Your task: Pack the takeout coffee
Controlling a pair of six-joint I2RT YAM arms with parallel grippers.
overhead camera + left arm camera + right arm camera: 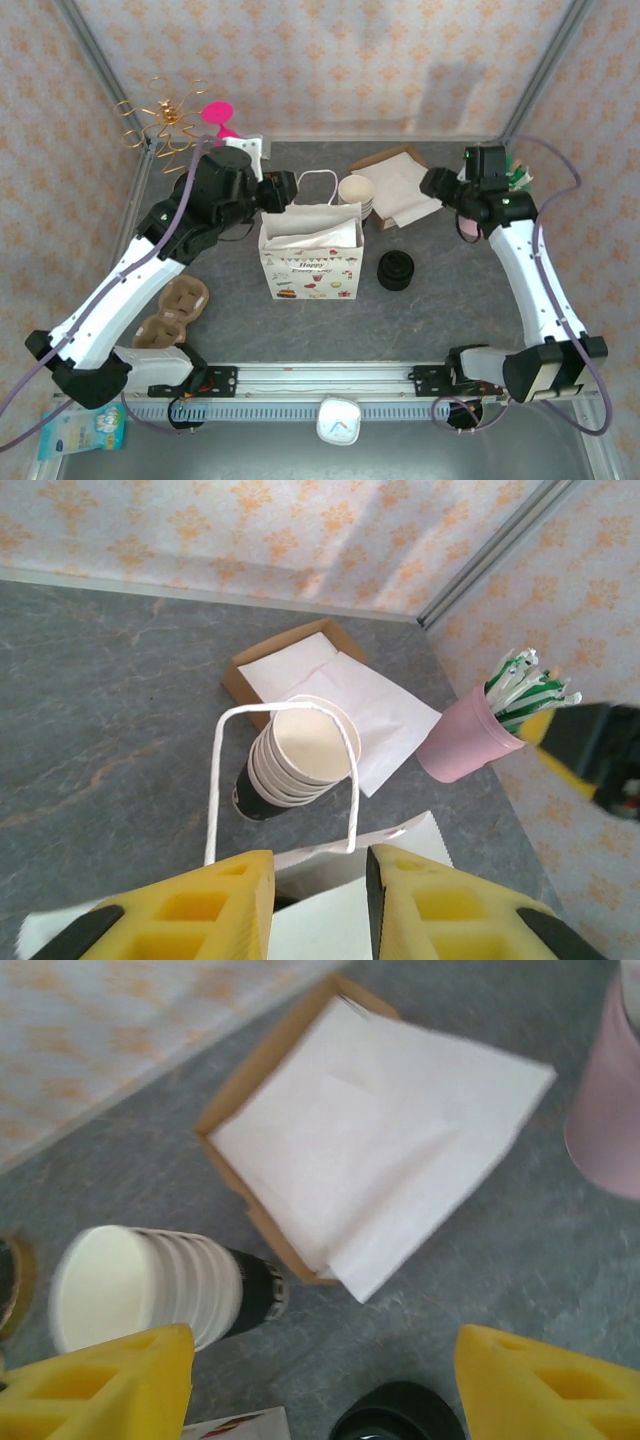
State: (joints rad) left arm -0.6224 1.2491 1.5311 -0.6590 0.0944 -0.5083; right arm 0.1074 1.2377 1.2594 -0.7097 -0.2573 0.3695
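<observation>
Fingers on the left hand (315,865) are yellow and sit close together with a small gap, and nothing is squeezed between them. Right under that gap is the top edge of the gift bag (310,262). The bag's white handle (212,790) loops up just ahead of the fingertips. Through the loop, a bit farther ahead of this hand, stands the stack of cups (305,745) with no lids, and the bottom cup looks dark. Past the cups lies the brown box (233,680) with white napkins (300,665) in it. Ahead and off to one side stands the pink cup (460,745) full of green and white straws (525,685). The right hand (322,1360) is open wide and holds nothing. Just under it sit the black lids (395,1415) on the gray counter (480,1250). The napkin box is ahead of this hand, and the cup stack is ahead too, close by one finger. Back by the left hand's arm lies the brown cup carrier (175,310). Where the takeout coffee is cannot be told. White paper shows at the bag's open top.
</observation>
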